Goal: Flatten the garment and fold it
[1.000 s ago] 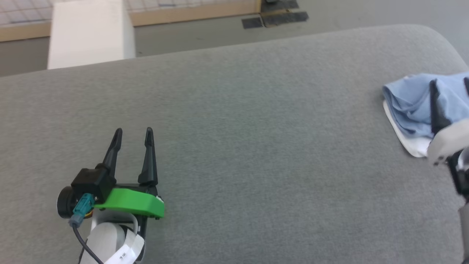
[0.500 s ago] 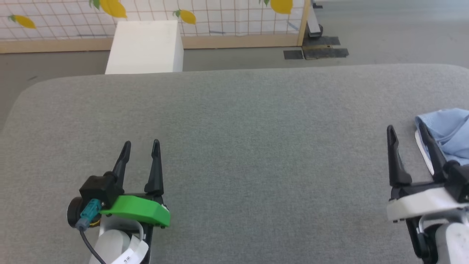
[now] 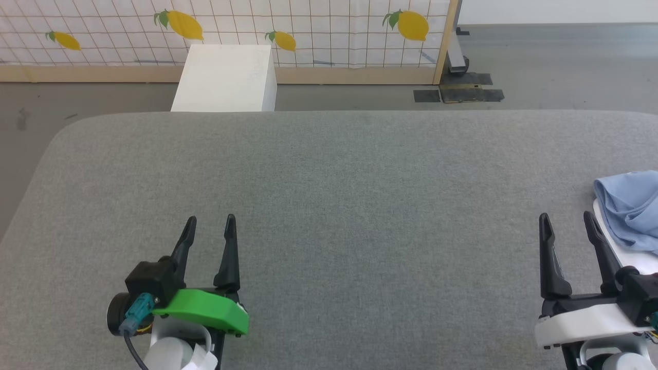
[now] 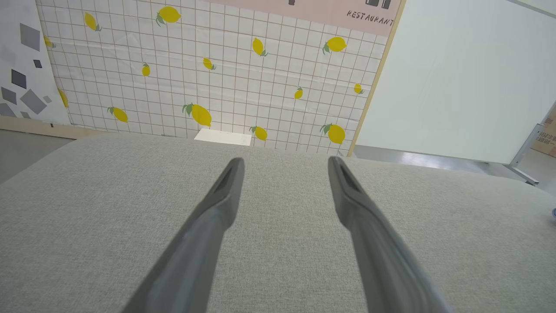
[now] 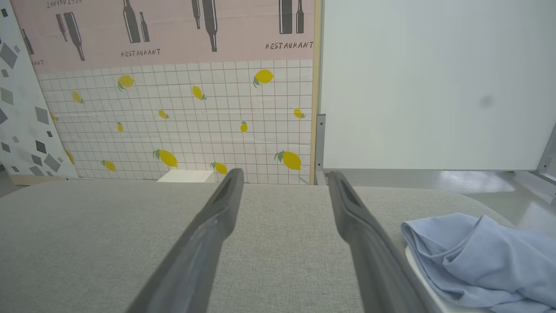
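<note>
The garment (image 3: 629, 210), a crumpled light blue T-shirt with a white panel underneath, lies at the right edge of the grey padded table (image 3: 329, 180); part of it runs out of the head view. In the right wrist view the garment (image 5: 473, 256) sits just right of my fingers. My right gripper (image 3: 565, 221) stands open a little left of and nearer than the garment, not touching it. My left gripper (image 3: 209, 223) is open over bare table at the lower left, far from the garment. Both grippers (image 4: 284, 163) (image 5: 284, 174) have nothing between their fingers.
A white box (image 3: 223, 77) stands on the floor beyond the table's far edge. Behind it runs a lemon-patterned grid wall panel (image 3: 308, 25) on a wooden base. Black mats (image 3: 457, 92) lie on the floor at the back right. The table's corners are rounded.
The head camera has tilted up and turned, so the far wall came into view. My right gripper has drawn back off the garment and now stands beside it. The left gripper stays open as before.
</note>
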